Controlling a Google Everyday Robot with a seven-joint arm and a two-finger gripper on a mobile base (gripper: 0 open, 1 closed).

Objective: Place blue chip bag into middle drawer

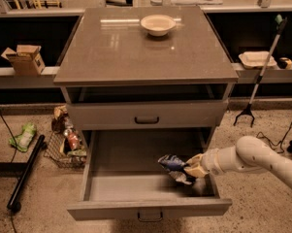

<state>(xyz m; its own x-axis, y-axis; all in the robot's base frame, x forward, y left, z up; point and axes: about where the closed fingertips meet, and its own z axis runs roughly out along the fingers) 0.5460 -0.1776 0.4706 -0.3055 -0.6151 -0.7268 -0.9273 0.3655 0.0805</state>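
The blue chip bag is a crinkled dark-blue foil bag over the right part of the open middle drawer, close above its grey floor. My gripper reaches in from the right over the drawer's side wall on a white arm and is opening at the bag's right end. The drawer is pulled out wide, with a small dark handle on its front. Its floor to the left of the bag is bare.
Another grey drawer front above is closed. A white bowl stands on the cabinet top. A wire basket of snacks and a green packet lie on the floor left. A reacher tool leans at the right.
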